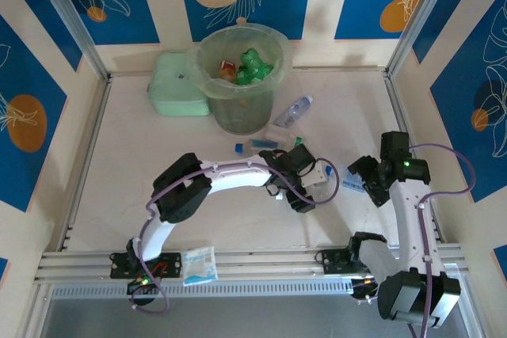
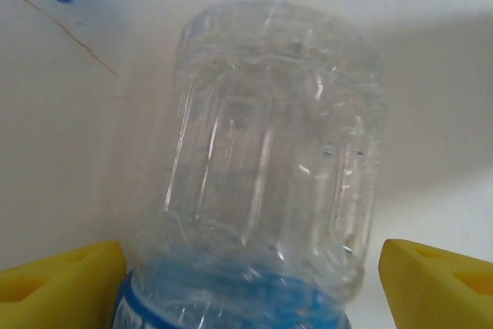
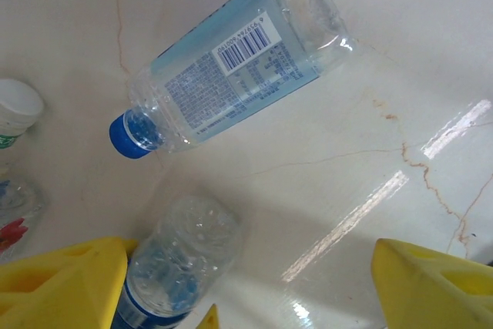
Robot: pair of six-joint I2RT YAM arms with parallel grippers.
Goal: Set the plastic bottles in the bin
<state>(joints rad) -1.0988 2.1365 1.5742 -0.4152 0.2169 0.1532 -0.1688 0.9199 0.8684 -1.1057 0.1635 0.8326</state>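
A clear plastic bottle with a blue label (image 2: 269, 159) lies between the yellow fingers (image 2: 69, 283) of my left gripper (image 2: 250, 248), which is open. The left finger touches it and the right finger stands a little off. The same bottle (image 3: 181, 263) lies beside the left finger of my open right gripper (image 3: 248, 256). Beyond it lies a second blue-labelled bottle (image 3: 231, 63) with a blue cap. From above, both grippers (image 1: 325, 182) (image 1: 358, 173) are right of centre, a little apart. Two more clear bottles (image 1: 293, 110) (image 1: 265, 144) lie near the pale-green bin (image 1: 273, 49), which holds green bottles and a brown-labelled one.
A flat mint-green box (image 1: 178, 85) sits left of the bin. A white-capped item (image 3: 15, 105) and a clear one with red print (image 3: 11, 221) show at the left edge of the right wrist view. A small packet (image 1: 198, 264) lies on the front rail.
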